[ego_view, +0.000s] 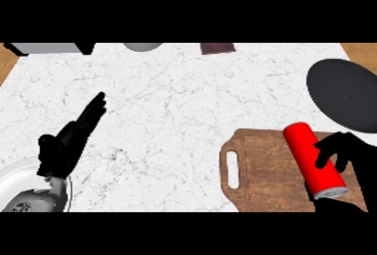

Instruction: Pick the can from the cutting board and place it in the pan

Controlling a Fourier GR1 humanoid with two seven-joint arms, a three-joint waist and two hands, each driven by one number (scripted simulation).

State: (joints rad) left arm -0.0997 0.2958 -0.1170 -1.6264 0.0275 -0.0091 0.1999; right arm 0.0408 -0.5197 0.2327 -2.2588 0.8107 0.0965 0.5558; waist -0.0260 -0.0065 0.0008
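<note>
A red can (312, 158) with a silver end lies on its side on the brown wooden cutting board (267, 170) at the lower right. My right hand (347, 152) sits against the can's right side, its thumb and fingers curling onto the can. The dark round pan (344, 93) lies beyond the board at the right edge. At the lower left my left hand (71, 140) rests open with straight fingers pointing up and away, far from the can.
The board has a slot handle (233, 169) on its left end. Along the far counter edge stand a grey box (46, 48), a grey round object (143, 46) and a dark brown object (218, 48). The counter top is white marble.
</note>
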